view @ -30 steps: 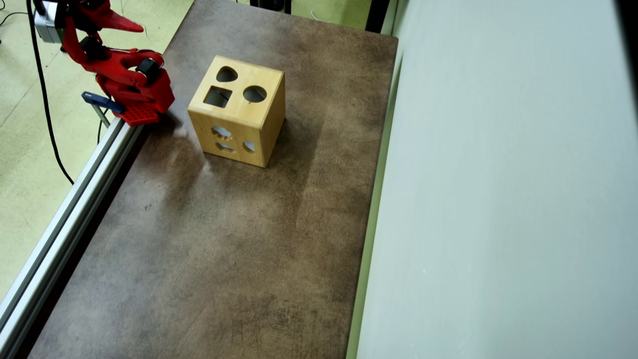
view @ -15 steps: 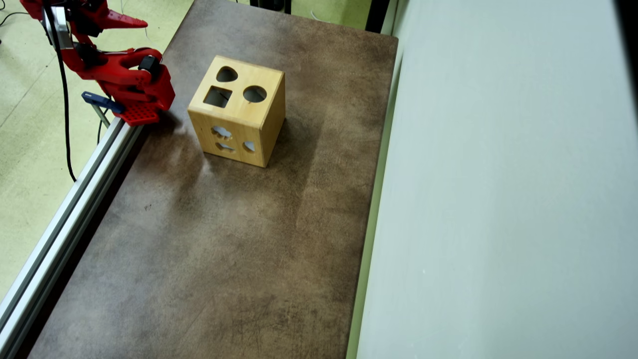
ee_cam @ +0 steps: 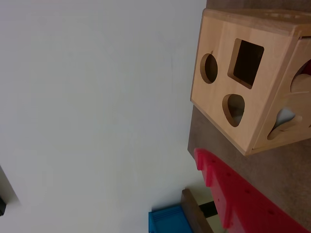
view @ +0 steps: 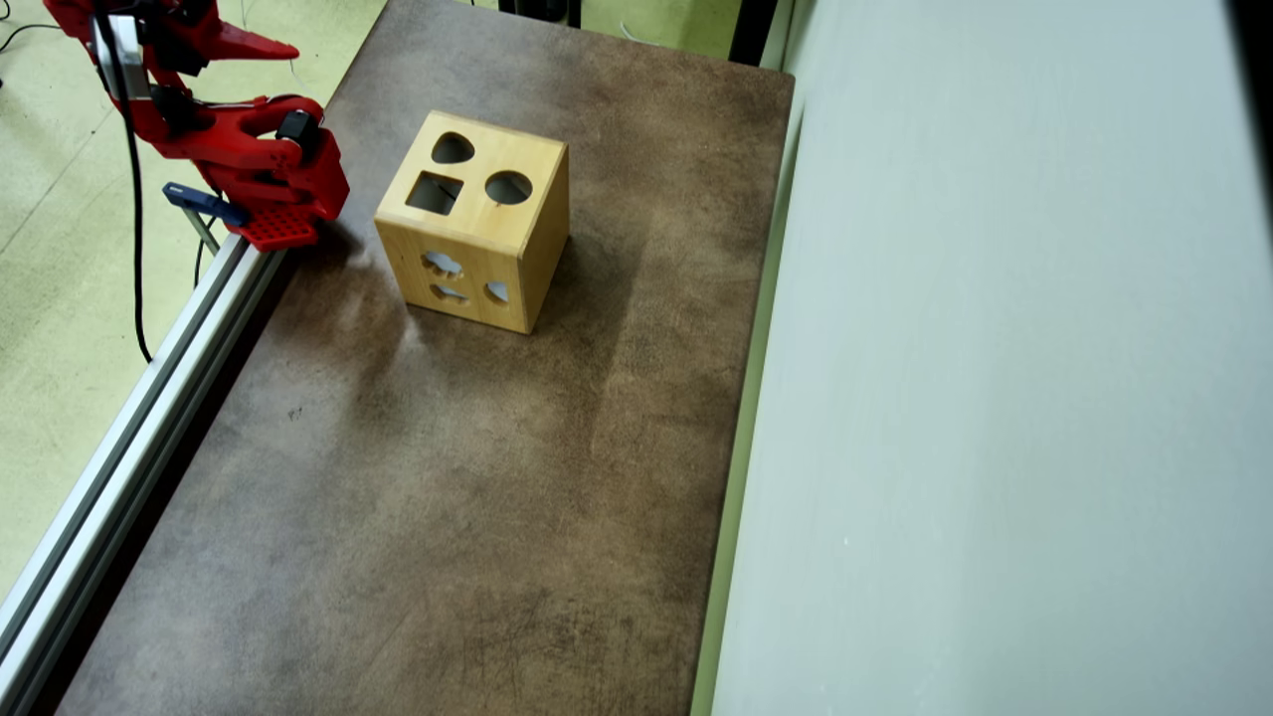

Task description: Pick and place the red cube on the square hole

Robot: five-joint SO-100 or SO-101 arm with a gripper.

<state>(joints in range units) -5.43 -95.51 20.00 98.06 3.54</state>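
Overhead view: wooden shape-sorter box (view: 475, 221) with square hole (view: 435, 193) on brown bench (view: 448, 477); red end effector (view: 261, 45) far left, grip state unclear.

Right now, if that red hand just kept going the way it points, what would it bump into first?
Probably the white wall. In the wrist view the hand's red finger points past the wooden box, toward the wall. Depth is unclear.

1. In the overhead view, the shape-sorter box (view: 475, 221) sits on the surface (view: 448, 497), near its far end.
2. The square hole (view: 435, 193) is on the box's top, left of the round hole (view: 508, 187).
3. The arm (view: 229, 139) is left of the box.
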